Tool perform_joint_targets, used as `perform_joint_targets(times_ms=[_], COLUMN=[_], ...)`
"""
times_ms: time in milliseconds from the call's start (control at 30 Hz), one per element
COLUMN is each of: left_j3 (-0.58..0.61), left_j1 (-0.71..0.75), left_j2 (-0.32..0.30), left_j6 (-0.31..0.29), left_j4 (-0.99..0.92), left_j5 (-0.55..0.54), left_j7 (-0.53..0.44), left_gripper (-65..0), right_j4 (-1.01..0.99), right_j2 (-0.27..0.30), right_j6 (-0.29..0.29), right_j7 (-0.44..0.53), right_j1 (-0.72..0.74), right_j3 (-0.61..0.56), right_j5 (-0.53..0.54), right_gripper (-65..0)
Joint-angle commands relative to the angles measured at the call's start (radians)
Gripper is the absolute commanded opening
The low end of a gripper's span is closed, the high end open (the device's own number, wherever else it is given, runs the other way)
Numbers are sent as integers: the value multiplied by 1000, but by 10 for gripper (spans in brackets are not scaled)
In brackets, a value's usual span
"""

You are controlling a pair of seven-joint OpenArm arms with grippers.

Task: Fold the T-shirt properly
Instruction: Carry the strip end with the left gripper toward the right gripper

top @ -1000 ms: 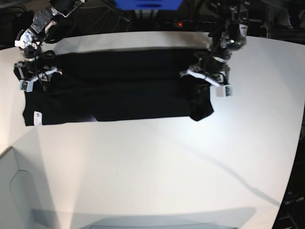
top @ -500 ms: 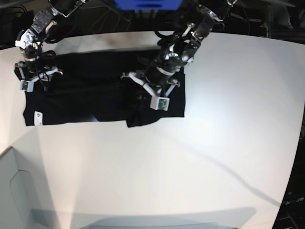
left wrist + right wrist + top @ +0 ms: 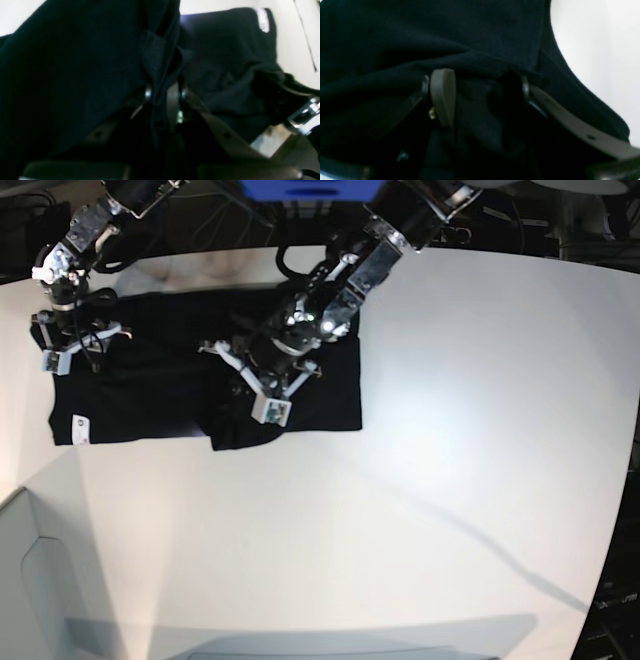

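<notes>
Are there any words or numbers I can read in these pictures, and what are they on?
None can be read.
White tag on the T-shirt: some marks, too small to read.
The same tag in the left wrist view: blurred, unreadable.
White squares on the left claw and right claw: coloured specks, too small to read.

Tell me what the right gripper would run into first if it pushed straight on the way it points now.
Most likely the T-shirt itself: the right gripper has its jaws open with black cloth bunched between and ahead of them. The table probably lies just beneath, though depth is unclear.
</notes>
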Motion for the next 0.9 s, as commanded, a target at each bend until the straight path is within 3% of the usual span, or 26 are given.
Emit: perform_joint_targets(times_ms=[0, 367, 433, 600, 667, 733, 867], left_j3=[3, 106, 106, 113, 113, 113, 87], left_j1=[-32, -129, -129, -120, -118, -117, -82], left_j2=[21, 64, 74, 81, 73, 36, -82], left_j6=[-4, -6, -6, -4, -4, -4, -4], left_j4=[8, -126, -132, -104, -61, 0, 157], left_j5=[-3, -12, -12, -12, -12, -12, -12], left_j7=[-21, -13, -12, -12, -12, -13, -22], left_gripper=[-650, -646, -600, -315, -239, -231, -276], right_j4=[1, 1, 1, -1, -1, 1, -1], right_j2=[2, 2, 3, 9, 11, 22, 22], right_j6=[3, 3, 3, 3, 3, 3, 3], right_j7=[-40, -40, -40, -40, -40, -43, -41], right_j1=[1, 1, 1, 1, 1, 1, 1], right_j3=[-2, -2, -2, -13, -25, -38, -44], right_j5=[-11, -11, -11, -11, -11, -11, -11], right_gripper=[-318, -318, -318, -318, -318, -318, -318])
